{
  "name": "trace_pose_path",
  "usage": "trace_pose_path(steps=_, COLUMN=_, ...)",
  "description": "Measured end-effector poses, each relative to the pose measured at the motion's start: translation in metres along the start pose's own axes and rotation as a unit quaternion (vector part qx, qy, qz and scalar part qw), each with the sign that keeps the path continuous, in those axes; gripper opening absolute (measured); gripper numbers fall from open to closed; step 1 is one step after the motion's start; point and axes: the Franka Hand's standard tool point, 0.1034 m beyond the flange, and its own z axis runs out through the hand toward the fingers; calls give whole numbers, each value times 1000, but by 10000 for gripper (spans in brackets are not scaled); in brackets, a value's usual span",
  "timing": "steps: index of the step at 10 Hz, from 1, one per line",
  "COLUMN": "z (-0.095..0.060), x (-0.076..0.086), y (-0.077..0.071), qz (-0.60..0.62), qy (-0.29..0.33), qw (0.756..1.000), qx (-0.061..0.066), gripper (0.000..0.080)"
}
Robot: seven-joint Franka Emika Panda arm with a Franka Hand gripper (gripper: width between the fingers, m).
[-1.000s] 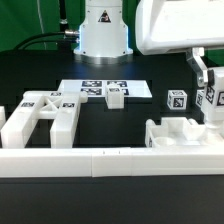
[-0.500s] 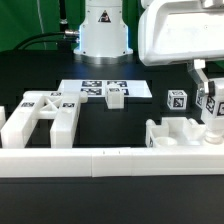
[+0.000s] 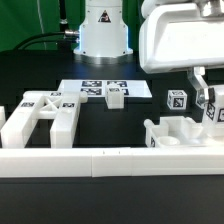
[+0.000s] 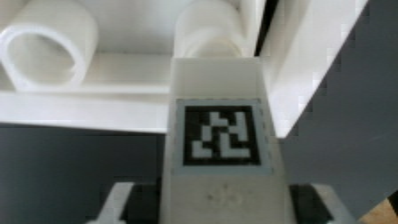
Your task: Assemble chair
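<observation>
My gripper (image 3: 209, 98) hangs at the exterior view's right, shut on a long white tagged chair piece (image 3: 216, 114) that stands upright. The piece hangs right over a chunky white chair block (image 3: 183, 134) with raised walls. In the wrist view the held piece (image 4: 222, 120) runs between my two fingers (image 4: 128, 202), and my gripper (image 4: 222, 208) grips its sides. Beyond it lies the white block with round holes (image 4: 54, 60). A slotted chair panel (image 3: 40, 115) lies at the exterior view's left. Small tagged cubes (image 3: 115, 96) (image 3: 177, 100) sit further back.
The marker board (image 3: 88, 87) lies flat at the back middle, before the robot base (image 3: 103, 30). A long low white rail (image 3: 110, 160) runs along the front of the black table.
My gripper has come down a little with the tagged piece still in it, closer to the chunky block. The block has also shifted slightly left in the exterior view.
</observation>
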Motion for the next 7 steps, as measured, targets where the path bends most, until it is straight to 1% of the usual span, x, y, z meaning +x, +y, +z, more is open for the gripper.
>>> trace_pose_path(steps=2, z=0, x=-2, y=-5, qz=-4, qy=25, qw=1000, qx=-1, gripper=287)
trace_pose_path(steps=3, z=0, x=-4, y=-9, qz=-7, qy=55, qw=998, qx=-2, gripper=287)
trace_pose_path(steps=4, z=-1, x=-5, y=-9, qz=-7, qy=67, qw=998, qx=-4, gripper=287)
trace_pose_path(steps=6, z=-1, x=-5, y=-9, qz=-11, qy=64, qw=998, qx=-4, gripper=297)
trace_pose_path(steps=7, z=-1, x=-5, y=-8, qz=-12, qy=64, qw=998, qx=-4, gripper=515)
